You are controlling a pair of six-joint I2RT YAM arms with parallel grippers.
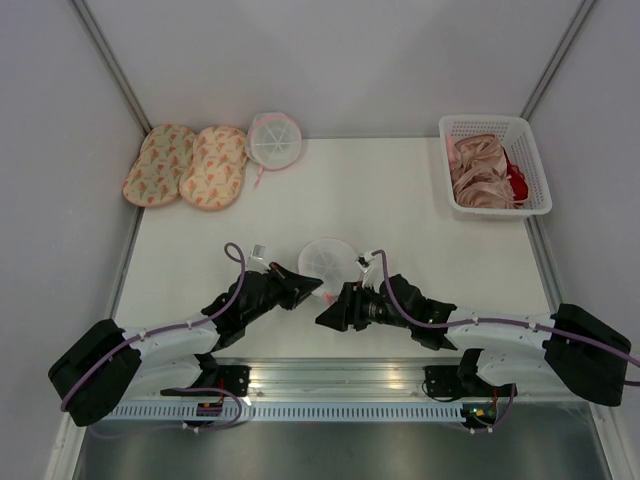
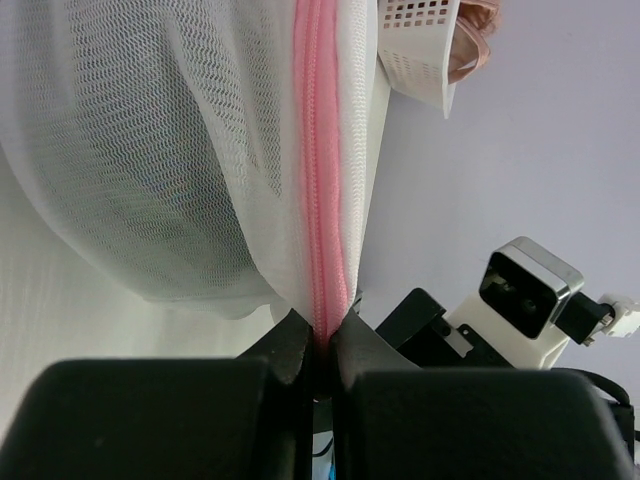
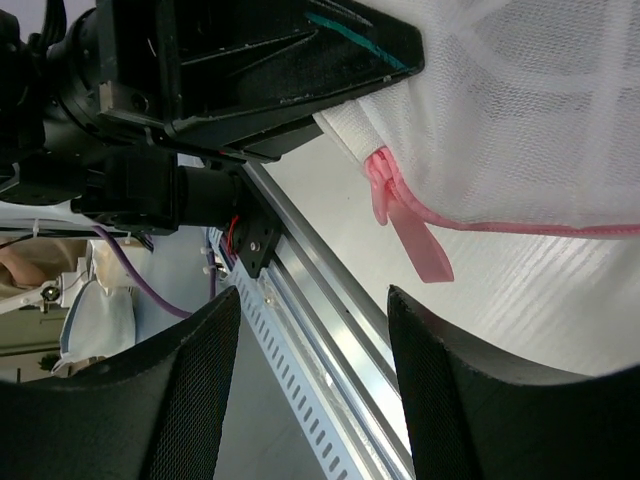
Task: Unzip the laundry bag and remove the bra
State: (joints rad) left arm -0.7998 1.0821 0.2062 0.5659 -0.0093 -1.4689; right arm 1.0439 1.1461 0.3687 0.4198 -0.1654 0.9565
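The laundry bag (image 1: 328, 260), a round white mesh pouch with pink zip edging, lies near the table's front middle. My left gripper (image 1: 314, 287) is shut on its pink zip edge; in the left wrist view the jaws (image 2: 320, 338) pinch the pink zip (image 2: 322, 150) and the mesh (image 2: 150, 150) hangs above. My right gripper (image 1: 331, 306) is open just right of it. In the right wrist view its fingers (image 3: 455, 400) stand apart below the pink zip pull (image 3: 412, 240), not touching it. The bra is hidden; the mesh shows only a dim grey shade.
A similar round pouch with white spoke ribs (image 1: 273, 139) and two pink patterned pads (image 1: 187, 165) lie at the back left. A white basket (image 1: 494, 195) at the back right holds beige-pink garments and a red one. A metal rail (image 3: 330, 330) runs along the table's front edge.
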